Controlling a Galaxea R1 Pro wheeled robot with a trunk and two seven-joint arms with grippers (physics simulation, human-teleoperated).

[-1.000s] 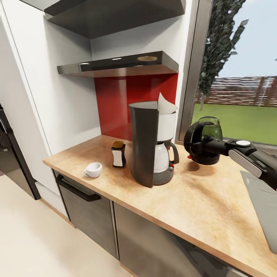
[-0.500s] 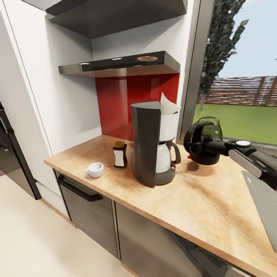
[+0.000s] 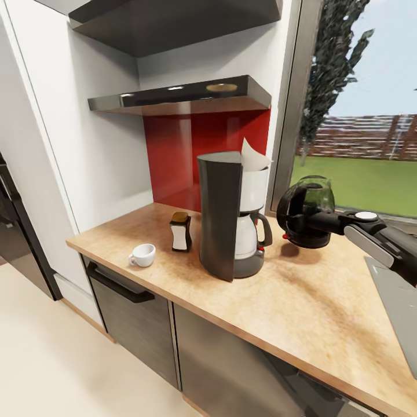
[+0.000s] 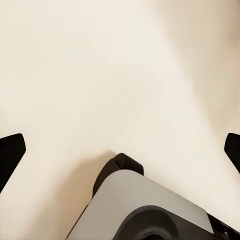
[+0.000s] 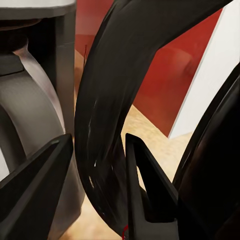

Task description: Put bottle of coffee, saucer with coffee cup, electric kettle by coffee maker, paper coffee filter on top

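The coffee maker (image 3: 223,217) stands on the kitchen countertop (image 3: 289,307) with the paper coffee filter (image 3: 253,157) sticking up from its top. To its left stand the bottle of coffee (image 3: 180,231) and the coffee cup (image 3: 142,255), directly on the worktop. The saucer is out of view. My right gripper (image 3: 291,223) is shut on the black handle of the electric kettle (image 3: 307,209), held a little above the counter to the right of the coffee maker. In the right wrist view the fingers (image 5: 37,182) clamp that handle (image 5: 107,125). My left gripper (image 4: 120,147) is open over pale floor.
The kitchen shelf (image 3: 179,95) hangs above the red splashback (image 3: 174,156), under a dark overhead unit (image 3: 174,23). A grey sink drainer (image 3: 399,301) lies at the right, a window (image 3: 359,116) behind the kettle, and a black appliance (image 3: 8,231) stands far left.
The head camera shifted slightly a second ago. The kettle, right arm and counter items have kept their places.
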